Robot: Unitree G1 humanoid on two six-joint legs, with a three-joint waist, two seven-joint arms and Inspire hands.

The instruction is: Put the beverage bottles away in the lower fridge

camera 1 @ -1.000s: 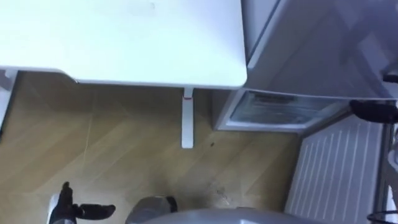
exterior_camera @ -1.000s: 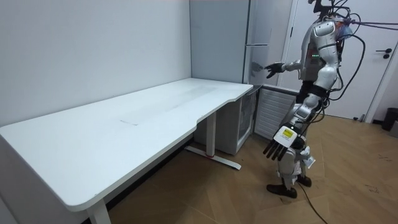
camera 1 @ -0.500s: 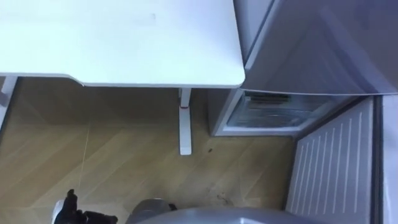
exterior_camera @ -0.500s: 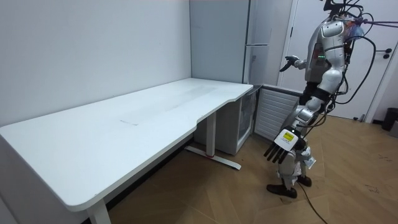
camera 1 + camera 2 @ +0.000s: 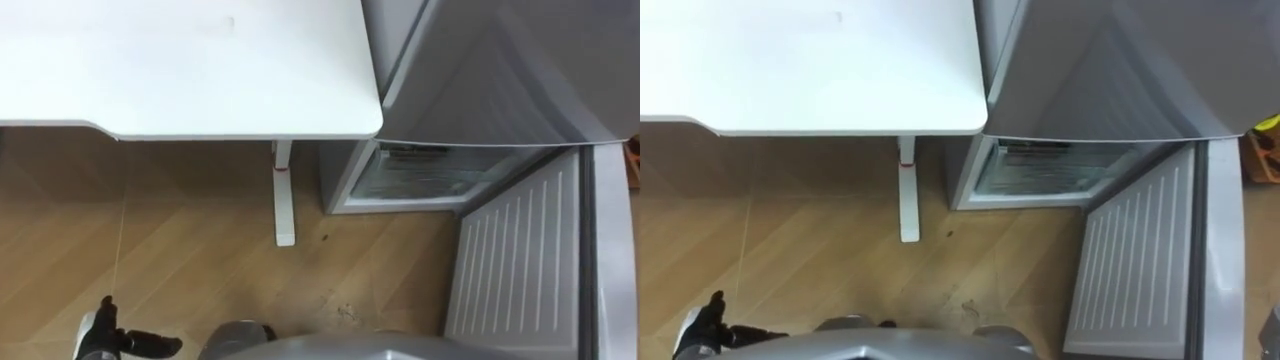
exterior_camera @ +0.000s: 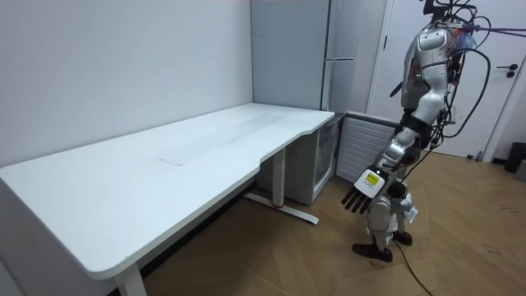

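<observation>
Open floor in front of the lower fridge (image 5: 425,178)

The left hand (image 5: 103,338) hangs low, well left of the fridge, with its fingers spread. Bare wooden floor (image 5: 200,260) runs from it to the fridge. The fridge's lower door (image 5: 520,260) swings out on the right, ribbed inner face showing. A table leg (image 5: 283,195) stands just left of the fridge, and the table's (image 5: 200,60) rounded corner sits close beside the fridge wall.

Perhaps an office: white desk (image 6: 164,156), fridge (image 6: 288,49), wood floor (image 6: 279,255).
</observation>
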